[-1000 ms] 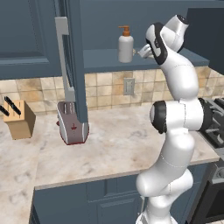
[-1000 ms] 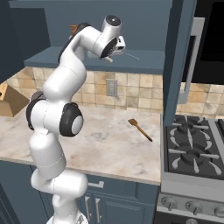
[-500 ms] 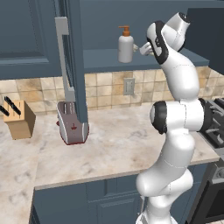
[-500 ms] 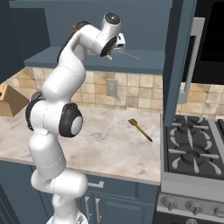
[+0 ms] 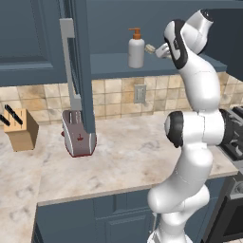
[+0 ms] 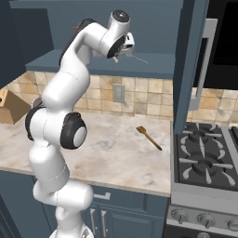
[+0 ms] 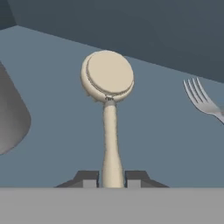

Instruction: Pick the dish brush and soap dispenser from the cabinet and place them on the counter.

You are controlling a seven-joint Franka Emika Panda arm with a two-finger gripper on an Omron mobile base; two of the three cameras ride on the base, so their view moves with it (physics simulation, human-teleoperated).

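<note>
In the hand view the dish brush [image 7: 107,78], pale tan with a round head, lies over the blue shelf of the cabinet [image 7: 65,127]. Its handle runs down between my gripper's [image 7: 113,179] two dark finger tips, which press on it from both sides. In the left base view the gripper [image 5: 159,50] is up at the open cabinet [image 5: 78,71] shelf, with the brush head [image 5: 150,48] just right of the white soap dispenser [image 5: 136,49] with its orange pump. The dispenser stands upright on the shelf. The beige counter [image 5: 128,156] lies below.
A silver fork [image 7: 202,101] lies on the shelf right of the brush. The open cabinet door with its bar handle [image 5: 67,57] hangs over a toaster [image 5: 79,138]. A knife block [image 5: 19,130] is at the left. An orange-brown utensil [image 6: 149,137] lies by the stove [image 6: 209,162].
The hand has edged slightly away from the soap dispenser. The dispenser and the things on the counter have not moved.
</note>
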